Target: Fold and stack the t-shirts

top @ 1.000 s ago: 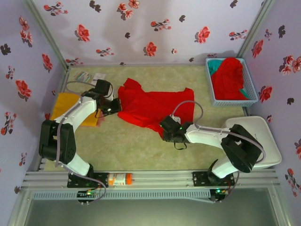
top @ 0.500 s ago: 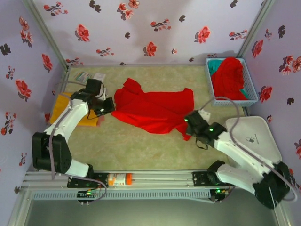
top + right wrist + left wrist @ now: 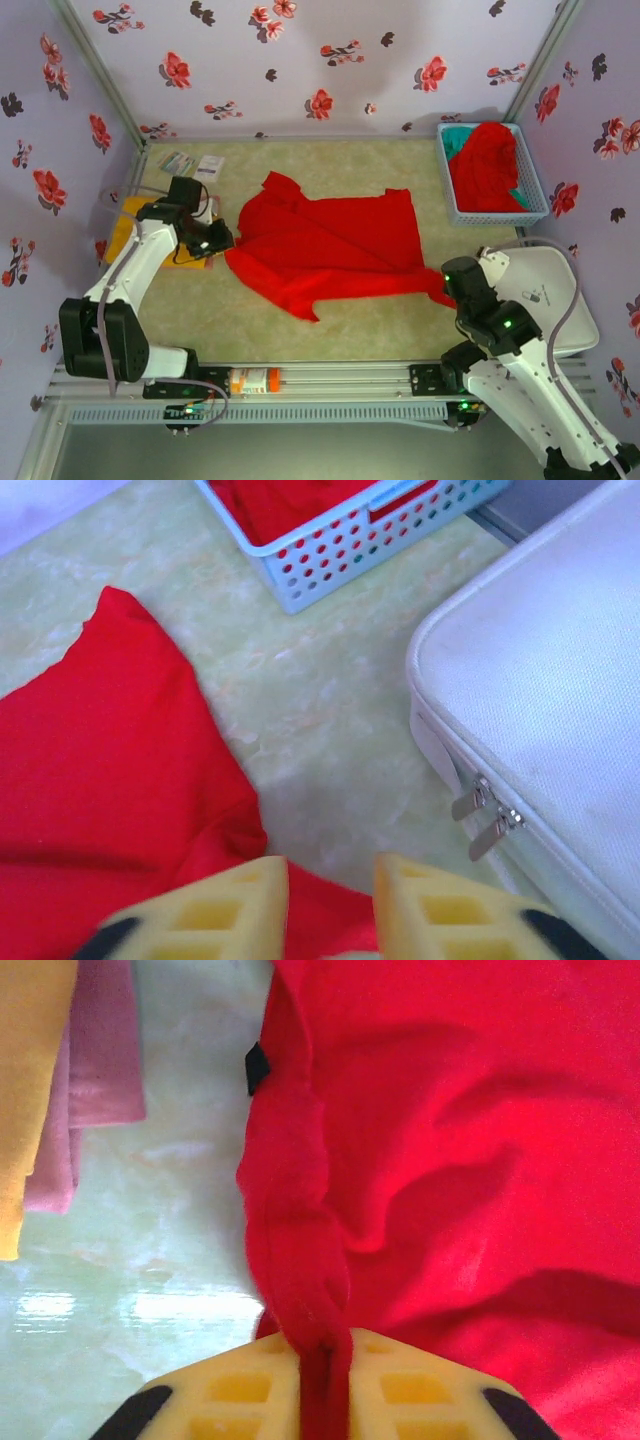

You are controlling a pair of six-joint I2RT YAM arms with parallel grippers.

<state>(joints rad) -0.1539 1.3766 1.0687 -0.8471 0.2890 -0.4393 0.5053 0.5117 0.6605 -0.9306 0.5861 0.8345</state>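
Left of the blue basket (image 3: 497, 219), toward the middle of the surface (image 3: 250, 320), a red t-shirt (image 3: 330, 250) lies spread out and rumpled, with one point of cloth reaching toward the near edge. At the side of that shirt farthest from the basket, the left jaws are clamped on a rolled ridge of its red cloth (image 3: 300, 1220). The ridge runs straight into the narrow gap between the yellow fingers (image 3: 220, 1400).

On the near side of the basket, beside a white case (image 3: 545, 290) with two metal zip pulls (image 3: 485, 825), the right jaws stand apart at the shirt's nearest corner (image 3: 100, 760). A bit of red cloth lies low in the gap between them, but whether the fingers (image 3: 240, 900) press on it cannot be told.

Inside the basket sits a heap of red t-shirts (image 3: 485, 165), with a teal t-shirt (image 3: 455, 137) showing at its far left corner. Well apart from the basket, at the left edge of the surface beyond the left arm (image 3: 135, 270), lies an orange-yellow t-shirt (image 3: 135, 215). The left wrist view shows it lying on top of a pink cloth (image 3: 95, 1060).
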